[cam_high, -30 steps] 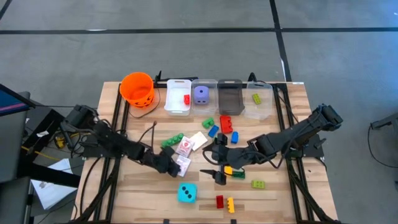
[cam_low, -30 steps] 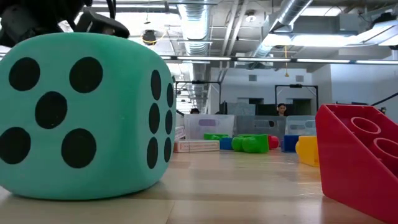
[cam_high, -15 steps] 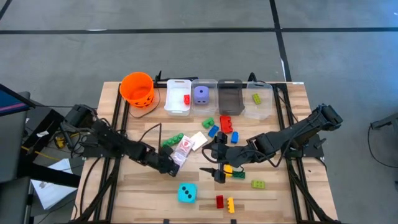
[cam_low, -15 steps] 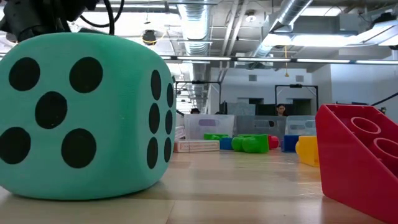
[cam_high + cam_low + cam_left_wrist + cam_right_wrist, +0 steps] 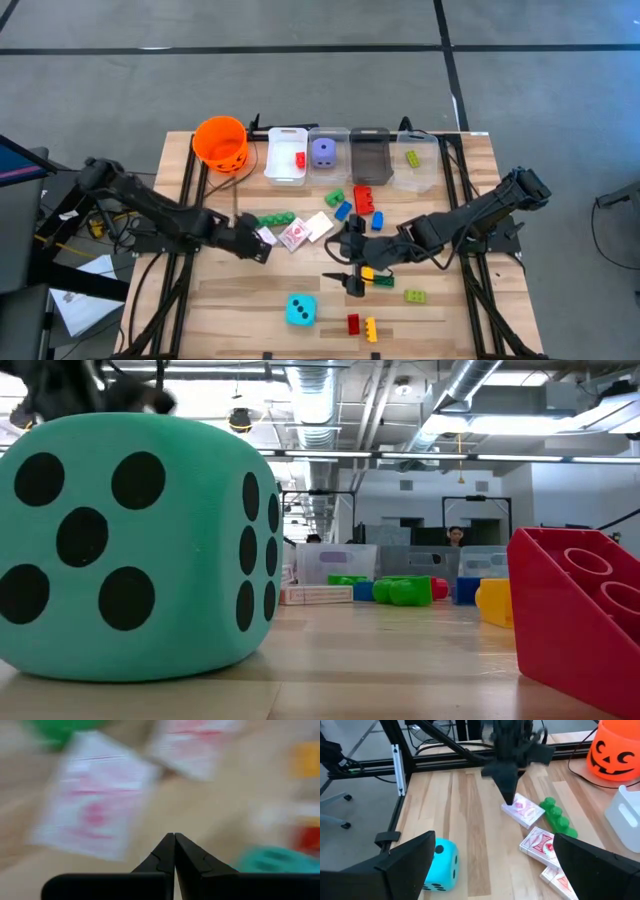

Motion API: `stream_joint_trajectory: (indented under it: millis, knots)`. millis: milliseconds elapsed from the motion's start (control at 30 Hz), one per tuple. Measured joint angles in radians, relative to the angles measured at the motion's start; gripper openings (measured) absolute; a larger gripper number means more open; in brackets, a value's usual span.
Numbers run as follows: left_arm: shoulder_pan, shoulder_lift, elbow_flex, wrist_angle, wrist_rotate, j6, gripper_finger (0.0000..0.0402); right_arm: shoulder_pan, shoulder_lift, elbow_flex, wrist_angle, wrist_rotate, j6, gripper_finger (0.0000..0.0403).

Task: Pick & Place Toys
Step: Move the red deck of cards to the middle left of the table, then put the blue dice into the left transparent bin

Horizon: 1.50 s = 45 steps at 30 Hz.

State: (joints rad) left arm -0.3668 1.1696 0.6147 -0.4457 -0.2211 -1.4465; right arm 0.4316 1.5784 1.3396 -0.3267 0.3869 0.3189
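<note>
Toys lie scattered on the wooden table point(image 5: 230, 300). They include a teal die point(image 5: 301, 310), red-and-white cards point(image 5: 296, 236), a green brick point(image 5: 275, 220), and red point(image 5: 353, 323) and yellow point(image 5: 371, 329) bricks. My left gripper point(image 5: 258, 245) is shut with nothing between its fingers. Its tip point(image 5: 509, 800) is by the end of one card point(image 5: 523, 810), and in the left wrist view the tip point(image 5: 174, 837) is beside that blurred card point(image 5: 95, 815). My right gripper point(image 5: 347, 278) hangs open above the table by a yellow brick point(image 5: 368, 272).
An orange bucket point(image 5: 221, 143) stands at the back left. Beside it is a row of clear bins point(image 5: 285, 157), one holding a purple die point(image 5: 323, 151). More bricks point(image 5: 367, 198) lie mid-table. In the low view the teal die point(image 5: 130, 545) and a red brick point(image 5: 580, 620) fill the foreground.
My left gripper, still shut, has drawn back toward the table's left edge and risen. The card that lay by its tip has slid along the table toward the left and far side. My right arm has kept still.
</note>
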Motion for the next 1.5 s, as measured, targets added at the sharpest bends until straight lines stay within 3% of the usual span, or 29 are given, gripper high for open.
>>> stream_joint_trajectory:
  millis: [200,400,633,867,1267,1500]
  knots:
    - [-0.107,-0.057,0.001,0.371,-0.013,0.059,0.0,-0.003,0.0,0.0,0.001,-0.031,0.033,0.0395]
    - [-0.262,0.042,0.006,0.726,-0.132,0.076,0.0,-0.002,0.0,0.0,0.006,-0.027,0.033,0.0395]
    - [-0.352,0.242,0.171,0.711,-0.142,0.136,0.0,-0.004,0.0,0.0,0.007,-0.022,0.033,0.0395]
    - [-0.37,0.431,0.312,0.711,-0.08,0.217,0.0,-0.016,0.0,0.0,0.008,-0.02,0.067,0.0395]
    - [-0.454,0.592,0.356,0.714,-0.076,0.162,0.0,-0.039,0.0,0.0,-0.009,-0.021,0.069,0.0395]
    - [-0.43,0.635,0.356,0.705,-0.087,0.128,0.0,-0.06,0.0,0.0,-0.011,-0.043,0.067,0.0395]
